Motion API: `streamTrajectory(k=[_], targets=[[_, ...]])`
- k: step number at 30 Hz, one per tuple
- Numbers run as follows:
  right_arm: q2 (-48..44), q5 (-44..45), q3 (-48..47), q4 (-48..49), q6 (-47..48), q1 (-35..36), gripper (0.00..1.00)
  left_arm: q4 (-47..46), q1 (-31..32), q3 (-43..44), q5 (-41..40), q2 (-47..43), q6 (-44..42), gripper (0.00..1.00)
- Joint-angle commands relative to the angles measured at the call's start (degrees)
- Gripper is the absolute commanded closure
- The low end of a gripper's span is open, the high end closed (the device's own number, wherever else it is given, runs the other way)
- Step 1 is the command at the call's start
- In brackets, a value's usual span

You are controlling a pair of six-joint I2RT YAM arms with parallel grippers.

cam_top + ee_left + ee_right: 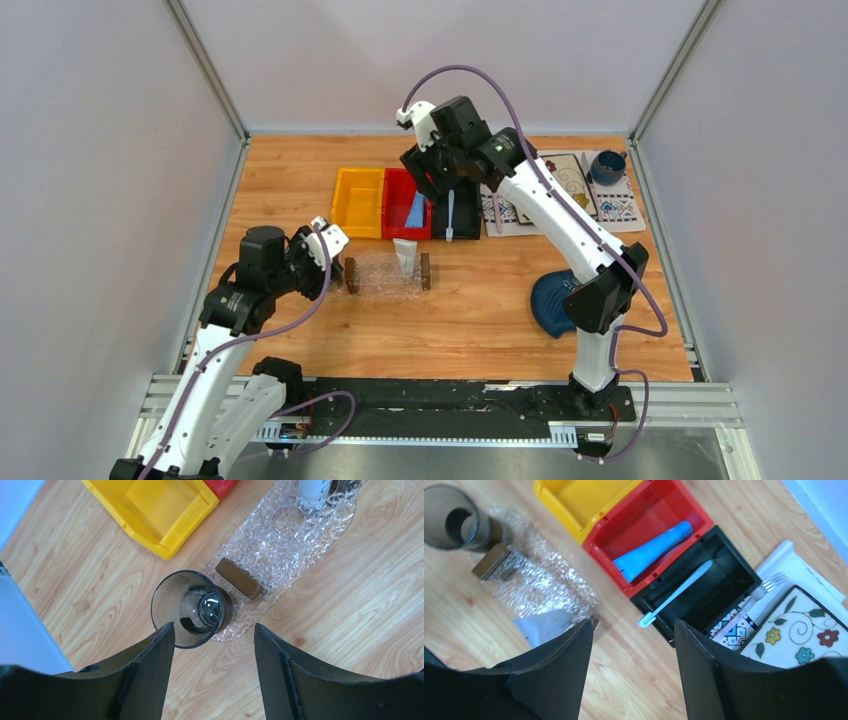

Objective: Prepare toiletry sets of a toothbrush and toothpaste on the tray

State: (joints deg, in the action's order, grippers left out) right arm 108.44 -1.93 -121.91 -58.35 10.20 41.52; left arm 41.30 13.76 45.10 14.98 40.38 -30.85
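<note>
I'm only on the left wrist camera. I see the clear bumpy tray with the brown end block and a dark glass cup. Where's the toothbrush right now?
Observer: The slim pale blue toothbrush lies slanted in the black bin, with one end poking past the bin's rim.
Operator: Is the right hand holding anything?
Observer: No. The right hand hangs open and empty near that bin.
Operator: Any toothpaste not on the tray?
Observer: Yes. The bright blue toothpaste tube lies in the red bin, not on the clear textured tray.
</note>
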Motion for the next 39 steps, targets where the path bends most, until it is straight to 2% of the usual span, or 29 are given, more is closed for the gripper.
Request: streamTrajectory(k=[1,16,28,39], targets=[[2.9,1.31,-4.3,6.49,-4.04,-1.96,0.36,-1.04,-0.75,3.41,2.07,0.4,2.72,0.32],[18.64,7.56,-8.78,17.56,-8.35,-3.37,0.41,-1.31,-1.54,6.66,0.58,0.75,6.5,0.32],[24.71,7.47,-7.12,18.09,-11.87,-2.67,0.46,-1.13,-1.72,7.46,0.49,0.93,7.3,0.32],[27.61,13.88,-7.03,14.76,-8.35,0.49,0.47,-1.31,-1.72,6.23,0.84,0.14,6.77,0.32]])
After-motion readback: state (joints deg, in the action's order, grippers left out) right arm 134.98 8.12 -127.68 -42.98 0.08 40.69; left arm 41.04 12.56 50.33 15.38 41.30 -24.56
